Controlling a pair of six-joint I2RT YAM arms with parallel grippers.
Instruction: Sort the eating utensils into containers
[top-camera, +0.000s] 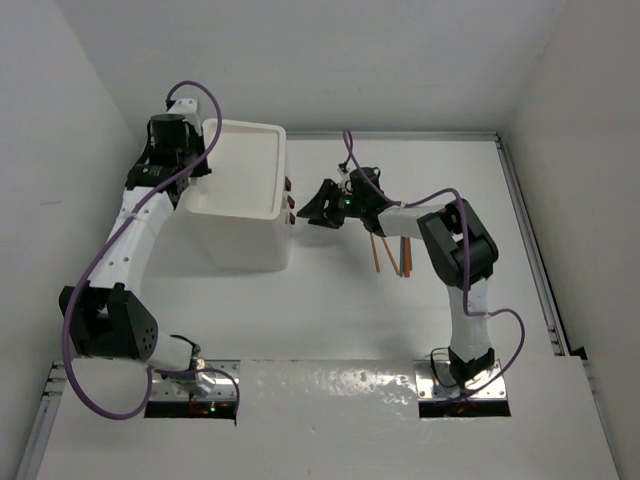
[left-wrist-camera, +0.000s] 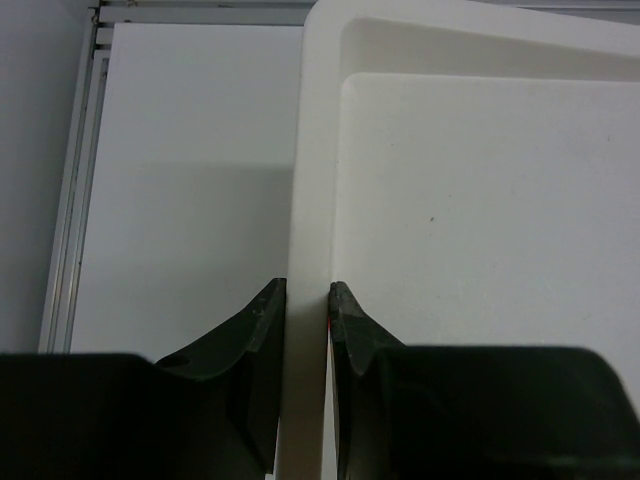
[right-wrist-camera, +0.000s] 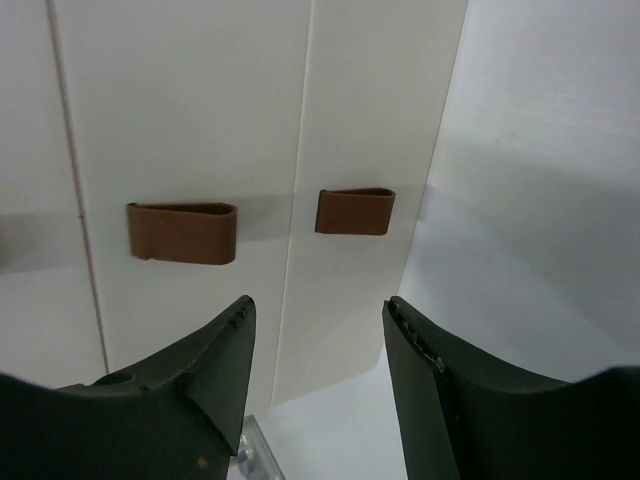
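Note:
The containers are white drawers in one tall white unit (top-camera: 240, 235) with a tray-like top (left-wrist-camera: 480, 200). Dark-brown knobs (top-camera: 289, 201) line its right face. My left gripper (top-camera: 205, 165) is shut on the tray top's left rim (left-wrist-camera: 312, 150), one finger on either side of it. My right gripper (top-camera: 325, 205) stands open just right of the knobs, touching none. In the right wrist view, two knobs (right-wrist-camera: 183, 232) (right-wrist-camera: 355, 211) lie ahead of the open gripper (right-wrist-camera: 318, 305). The eating utensils, orange sticks (top-camera: 376, 252) and teal-blue pieces (top-camera: 405, 258), lie on the table, partly hidden by the right forearm.
White walls close in the table on the left, back and right. A metal rail (top-camera: 535, 270) runs along the table's right edge. The right arm's forearm (top-camera: 460, 245) hangs over the utensils.

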